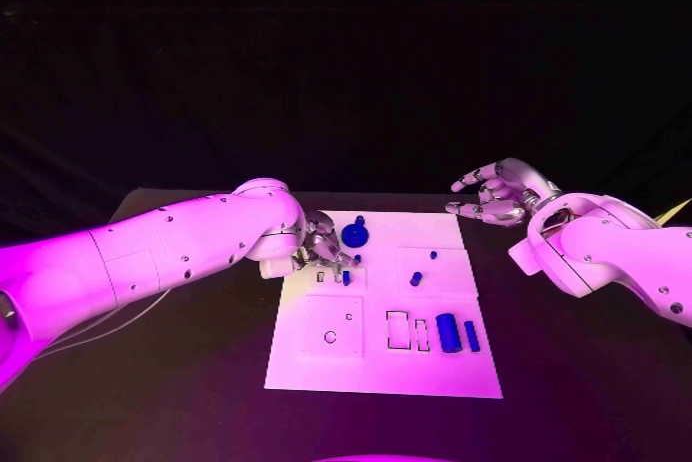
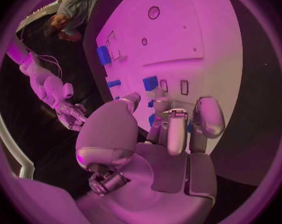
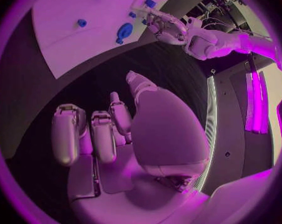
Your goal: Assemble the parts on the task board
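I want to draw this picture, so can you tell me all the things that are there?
Task board: one, white, flat in the middle of the table.
Table: one, black, under the board.
Large part: one, blue, at the board's far edge, beside the left hand.
Small parts: a few, blue, on the board's far half, some by the left hand's fingers.
Long parts: two, blue, side by side on the board's right side, nearer the robot.
Left hand: one, silver, fingers down over the board's far left corner.
Right hand: one, silver, fingers apart, empty, off the board's far right corner.
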Tool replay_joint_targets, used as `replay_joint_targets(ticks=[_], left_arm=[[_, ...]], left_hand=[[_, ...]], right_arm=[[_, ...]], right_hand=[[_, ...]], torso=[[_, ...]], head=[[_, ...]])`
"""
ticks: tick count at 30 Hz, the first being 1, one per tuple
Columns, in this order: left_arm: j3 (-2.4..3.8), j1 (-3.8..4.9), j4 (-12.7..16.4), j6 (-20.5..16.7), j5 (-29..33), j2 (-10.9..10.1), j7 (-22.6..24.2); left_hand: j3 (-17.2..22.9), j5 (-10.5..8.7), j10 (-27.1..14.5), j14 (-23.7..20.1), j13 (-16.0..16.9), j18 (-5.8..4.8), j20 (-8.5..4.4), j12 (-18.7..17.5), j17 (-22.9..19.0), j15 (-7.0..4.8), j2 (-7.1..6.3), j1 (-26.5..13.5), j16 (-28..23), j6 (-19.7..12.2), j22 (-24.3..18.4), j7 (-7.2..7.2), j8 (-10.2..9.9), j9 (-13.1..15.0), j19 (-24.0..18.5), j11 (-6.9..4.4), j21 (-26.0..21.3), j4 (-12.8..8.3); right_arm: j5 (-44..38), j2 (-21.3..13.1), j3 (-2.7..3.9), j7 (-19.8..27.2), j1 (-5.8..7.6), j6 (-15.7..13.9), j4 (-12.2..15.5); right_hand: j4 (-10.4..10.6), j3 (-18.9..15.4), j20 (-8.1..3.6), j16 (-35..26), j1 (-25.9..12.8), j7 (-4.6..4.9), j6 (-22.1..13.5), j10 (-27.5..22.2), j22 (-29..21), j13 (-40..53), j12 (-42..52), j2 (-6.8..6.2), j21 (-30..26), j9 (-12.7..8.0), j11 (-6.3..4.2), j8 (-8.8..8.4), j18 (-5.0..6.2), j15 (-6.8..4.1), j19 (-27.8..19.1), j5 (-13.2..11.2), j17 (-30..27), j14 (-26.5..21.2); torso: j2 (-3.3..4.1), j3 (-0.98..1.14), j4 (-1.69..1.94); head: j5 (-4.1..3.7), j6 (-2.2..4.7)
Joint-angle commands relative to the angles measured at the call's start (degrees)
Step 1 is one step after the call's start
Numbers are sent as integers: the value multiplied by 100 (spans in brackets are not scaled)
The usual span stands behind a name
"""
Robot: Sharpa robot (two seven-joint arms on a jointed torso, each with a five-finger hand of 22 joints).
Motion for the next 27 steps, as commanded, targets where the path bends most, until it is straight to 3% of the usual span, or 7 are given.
replay_joint_targets(ticks=[1, 27], left_arm=[[-5, 10, -36, 91, -9, 34, -8], [-17, 9, -27, 357, 29, 92, -13]], left_hand=[[-188, 43, 48, 487, 53, -6, -4, 54, 1274, -57, 48, -76, 88, 11, 95, -23, 115, 108, 132, -38, 133, 7], [-163, 56, 31, 483, 58, -11, -8, 57, 1265, -61, 102, -4, 82, 2, 130, -32, 137, 156, 139, -45, 154, -10]], right_arm=[[-16, -5, 3, -5, 2, 18, -6], [-29, 23, 2, -34, 2, 47, -67]], right_hand=[[142, -25, 70, -72, 9, 18, 17, -114, 923, 4, -41, -1, -35, -25, -14, 11, 37, 4, 134, 97, 1234, 505], [157, -18, 68, -74, 7, 18, 11, -109, 925, 6, -37, -3, -33, -28, -16, 11, 37, 3, 136, 102, 1232, 505]], torso=[[-1, -1, 1], [6, 4, 0]], head=[[-1, -30], [20, -85]])
